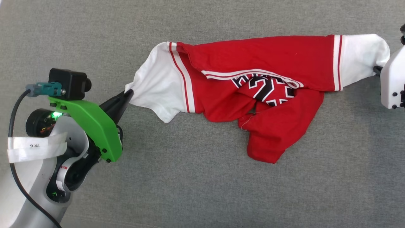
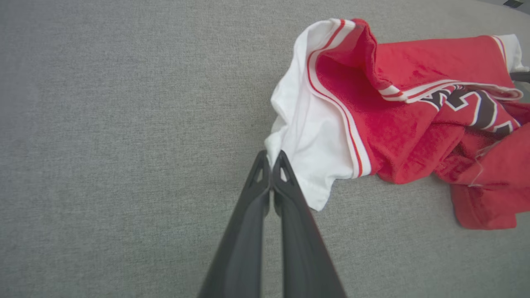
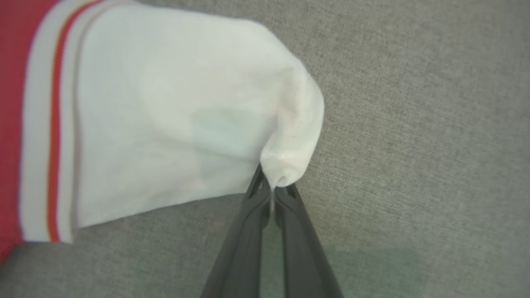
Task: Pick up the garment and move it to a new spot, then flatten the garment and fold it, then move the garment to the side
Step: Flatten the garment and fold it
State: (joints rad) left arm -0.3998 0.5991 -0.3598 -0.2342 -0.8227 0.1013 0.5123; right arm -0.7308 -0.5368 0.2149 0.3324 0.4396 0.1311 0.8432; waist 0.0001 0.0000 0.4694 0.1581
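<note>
Head view: the shirt (image 1: 269, 57) lies on the gray fabric surface (image 1: 190, 190), its long axis running left to right between the 2 arms. The left gripper (image 1: 128, 93) is closed on the tip of the left white sleeve. The right gripper (image 1: 377, 69) meets the tip of the other sleeve at the frame's right edge. The top edge looks fairly taut. The red body sags in a crumpled heap toward the robot, with the number partly buried in folds.

Left wrist view: the fingers (image 2: 285, 182) are pressed together on the sleeve tip, and the shirt spreads ahead and to the right of them.

Right wrist view: the right gripper's fingers (image 3: 252, 207) pinch a small fold of white sleeve, and the shirt runs up and to the left.

Each arm holds its own end, so flattening likely depends on pulling apart along this axis and dragging the heap out.
</note>
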